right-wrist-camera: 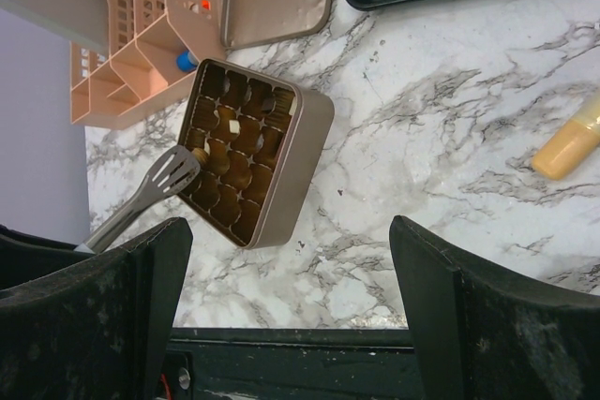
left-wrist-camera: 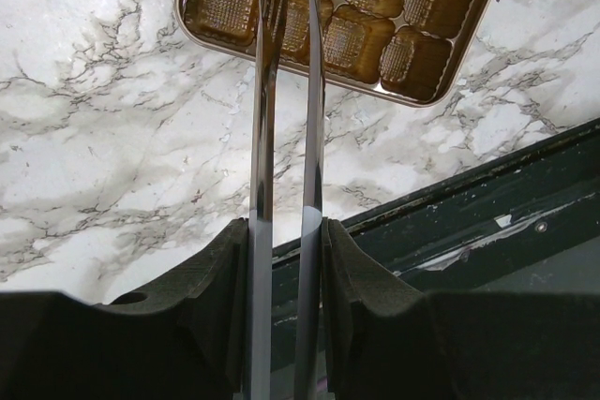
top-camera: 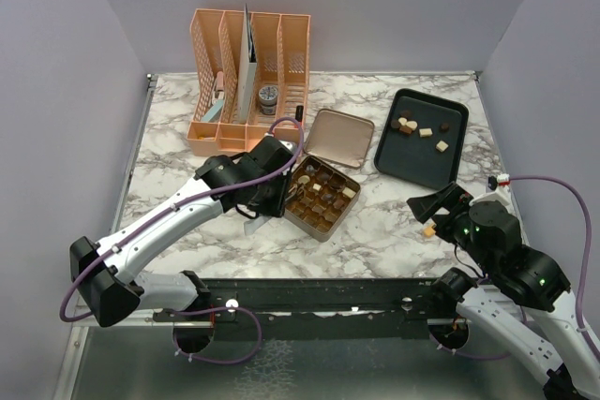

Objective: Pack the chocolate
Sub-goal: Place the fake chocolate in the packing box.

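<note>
Inspecting the white-and-grey marble table: found a square gold metal tin with a gridded insert near the middle, set cornerwise to the edges. Noted small bite-size chocolate pieces, dark brown, light brown and cream-white, seated in several of its cells. Recorded a flat gold lid lying just behind the tin, toward the far edge. Observed a black rectangular tray toward the far right corner, carrying several loose chocolates at its far end. Logged a peach mesh desk organiser against the far edge, left of centre, holding papers and small items.

Found the left gripper at the tin's left side, clamped on a pair of slotted steel tongs. Noted the tong arms pressed close together, tips reaching over the tin's left cells. Spotted a light-brown piece at the tong tips. Not determinable whether pinched or resting in its cell.

Found the right gripper toward the near right corner, apart from tin and tray, jaws spread wide with nothing between them. Noted a small pale-orange item lying on the marble nearby, kind not determinable.
</note>
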Controlling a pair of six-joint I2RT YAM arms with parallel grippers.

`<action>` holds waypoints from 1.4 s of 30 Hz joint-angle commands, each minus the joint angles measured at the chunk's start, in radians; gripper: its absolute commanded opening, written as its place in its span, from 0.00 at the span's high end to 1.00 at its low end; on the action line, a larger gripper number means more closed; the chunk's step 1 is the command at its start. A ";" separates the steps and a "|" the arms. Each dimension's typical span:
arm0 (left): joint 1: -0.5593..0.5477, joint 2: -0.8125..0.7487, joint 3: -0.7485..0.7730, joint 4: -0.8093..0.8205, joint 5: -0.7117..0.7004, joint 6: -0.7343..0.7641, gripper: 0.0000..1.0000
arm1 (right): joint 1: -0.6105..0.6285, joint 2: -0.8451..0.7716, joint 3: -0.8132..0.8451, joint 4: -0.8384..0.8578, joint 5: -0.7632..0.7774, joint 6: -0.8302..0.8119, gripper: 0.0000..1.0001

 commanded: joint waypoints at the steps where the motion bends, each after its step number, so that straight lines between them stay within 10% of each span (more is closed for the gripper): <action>1: 0.001 0.007 0.005 0.010 0.020 0.007 0.66 | -0.003 -0.010 -0.005 0.006 -0.012 -0.011 0.09; 22: 0.002 0.008 0.036 0.045 -0.014 0.023 0.60 | -0.003 -0.009 0.001 0.002 -0.006 -0.019 0.09; 42: -0.004 0.220 0.223 0.445 -0.054 0.268 0.58 | -0.003 -0.006 0.064 0.002 0.024 -0.027 0.09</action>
